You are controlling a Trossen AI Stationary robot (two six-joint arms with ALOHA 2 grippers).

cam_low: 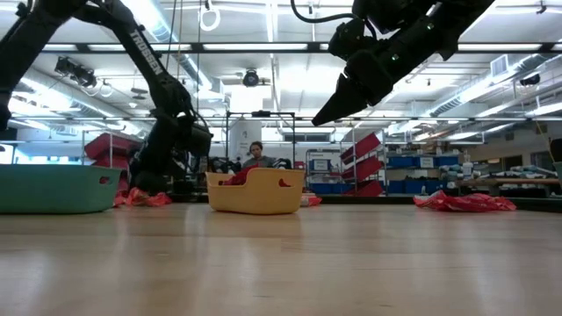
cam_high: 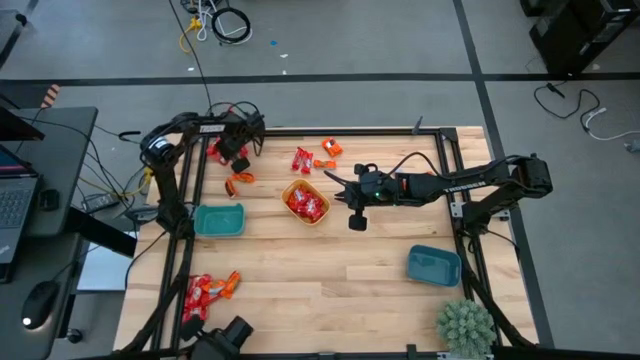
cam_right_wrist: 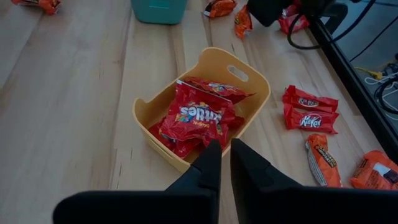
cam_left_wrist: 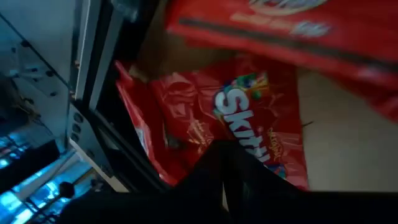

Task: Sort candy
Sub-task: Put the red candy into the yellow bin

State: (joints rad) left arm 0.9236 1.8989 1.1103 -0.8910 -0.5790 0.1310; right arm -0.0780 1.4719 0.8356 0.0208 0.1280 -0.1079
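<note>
Bright ceiling strip lights; left wrist view dim, blurred.

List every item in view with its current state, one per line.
Left gripper: shut on a red Skittles pack at the table's far left corner.
Right gripper: shut, empty, raised beside the yellow bowl.
Yellow bowl: upright, holding red Skittles packs.
Teal bowl: upright, looks empty.
Blue bowl: upright, looks empty.

We count three bowls on the tabletop (cam_high: 330,280): one teal bowl (cam_high: 219,220), one yellow bowl (cam_high: 305,202) and one blue bowl (cam_high: 433,266). We see two arms and one potted plant (cam_high: 465,326). The candies (cam_high: 210,290) lie in too many overlapping clusters for us to count.
</note>
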